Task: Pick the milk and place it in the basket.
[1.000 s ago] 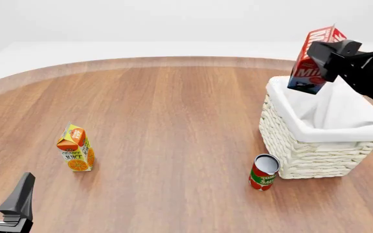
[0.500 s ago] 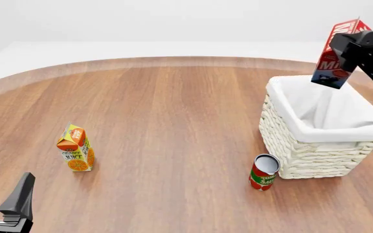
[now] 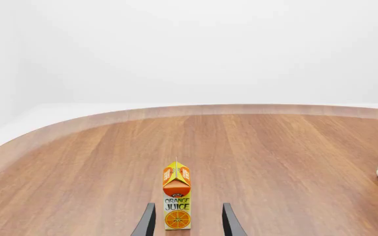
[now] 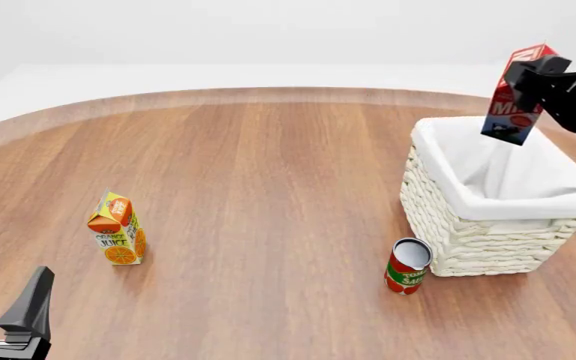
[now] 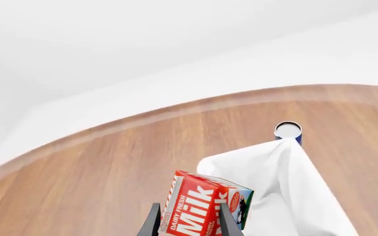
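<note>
Milk (image 4: 516, 96) over basket (image 4: 468, 247), tilted
Right gripper (image 4: 534, 79) clamped on carton, above the lining; lower inside before letting go. Left gripper (image 4: 3, 311) idle, jaws apart

Milk (image 5: 199, 209) reads "Dairy Fresh Milk"; carton (image 3: 176, 202) "Orange Juice".

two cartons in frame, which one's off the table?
The red milk carton: held tilted in the right gripper, in the air above the basket. The orange juice carton stands upright on the table, ahead of the open, empty left gripper.
</note>
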